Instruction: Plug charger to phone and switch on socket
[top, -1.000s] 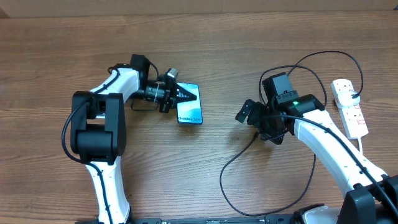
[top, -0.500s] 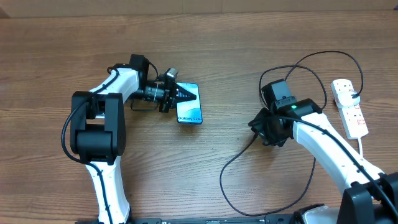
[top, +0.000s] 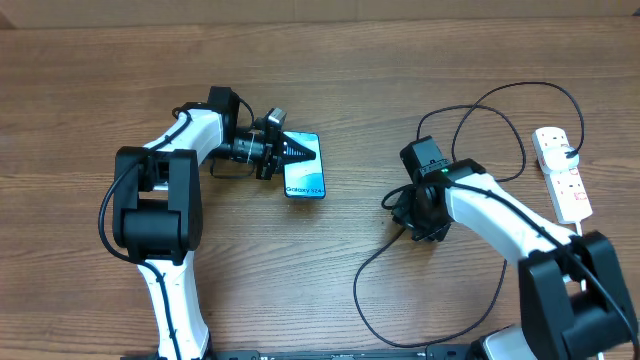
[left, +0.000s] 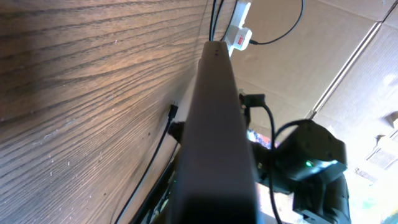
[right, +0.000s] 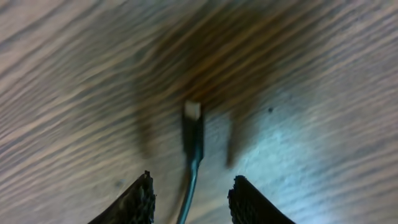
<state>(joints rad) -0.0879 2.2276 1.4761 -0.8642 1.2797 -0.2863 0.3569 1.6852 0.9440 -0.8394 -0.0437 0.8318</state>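
Observation:
The phone (top: 307, 178) is held up off the table left of centre, screen lit. My left gripper (top: 302, 151) is shut, rolled on its side, with its fingers gripping the phone across its upper half; in the left wrist view the phone is a dark slab seen edge-on. The charger (top: 357, 285) loops across the right half of the table. Its small plug tip (right: 193, 112) lies on the wood just ahead of my right gripper (right: 194, 202), which is low over the table (top: 398, 208). Its jaws stand apart on either side of the cable without touching it. The socket (top: 562, 175) lies at the far right.
A white plug (top: 571, 152) sits in the socket and a white cord (top: 583, 228) runs off toward the front right. A cardboard wall (top: 320, 8) lines the back edge. The socket (left: 239, 34) and the right arm (left: 311, 162) show in the left wrist view.
My right gripper has swung round and dropped over the charger's plug end, and its jaws have narrowed. The left arm and the phone have stayed put.

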